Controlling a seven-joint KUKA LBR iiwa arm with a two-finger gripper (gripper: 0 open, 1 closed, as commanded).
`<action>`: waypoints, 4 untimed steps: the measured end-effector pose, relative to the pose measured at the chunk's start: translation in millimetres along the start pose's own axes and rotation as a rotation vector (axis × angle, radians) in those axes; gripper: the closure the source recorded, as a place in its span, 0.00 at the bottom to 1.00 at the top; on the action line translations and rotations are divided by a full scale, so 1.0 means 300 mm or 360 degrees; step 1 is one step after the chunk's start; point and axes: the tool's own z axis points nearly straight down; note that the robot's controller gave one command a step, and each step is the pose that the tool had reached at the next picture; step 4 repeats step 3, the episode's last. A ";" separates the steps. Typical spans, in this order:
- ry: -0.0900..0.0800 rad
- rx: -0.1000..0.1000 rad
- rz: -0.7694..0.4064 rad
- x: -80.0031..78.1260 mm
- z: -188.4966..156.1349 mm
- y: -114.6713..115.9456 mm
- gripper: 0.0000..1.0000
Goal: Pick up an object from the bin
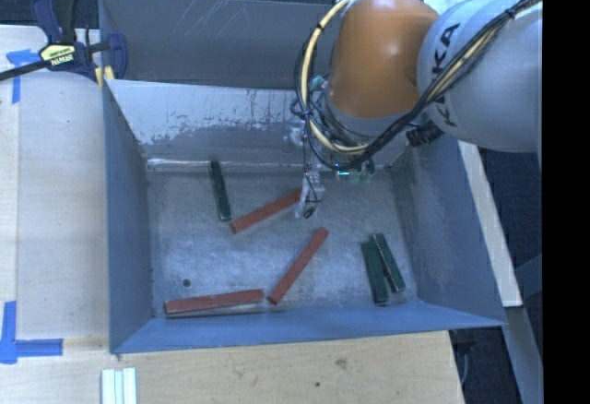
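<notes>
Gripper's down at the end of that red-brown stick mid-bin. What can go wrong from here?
1. The gripper is at the right end of the red-brown stick, not its middle: a lift there may tip or drop it.
2. That stick's left end lies close to a dark green stick, which may shift.

Silver arm (493,84) wears orange cover (378,52), looped cables (309,52).

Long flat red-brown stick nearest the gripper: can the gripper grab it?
Probably yes. The gripper hangs just by the upper end of that long flat red-brown stick, and nothing lies on top of it.
</notes>
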 end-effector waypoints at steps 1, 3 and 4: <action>-0.0003 0.0001 -0.0411 -0.022 0.343 0.017 0.00; -0.0029 0.0002 -0.0477 -0.015 -0.164 0.066 1.00; -0.0029 0.0002 -0.0477 -0.015 -0.164 0.066 1.00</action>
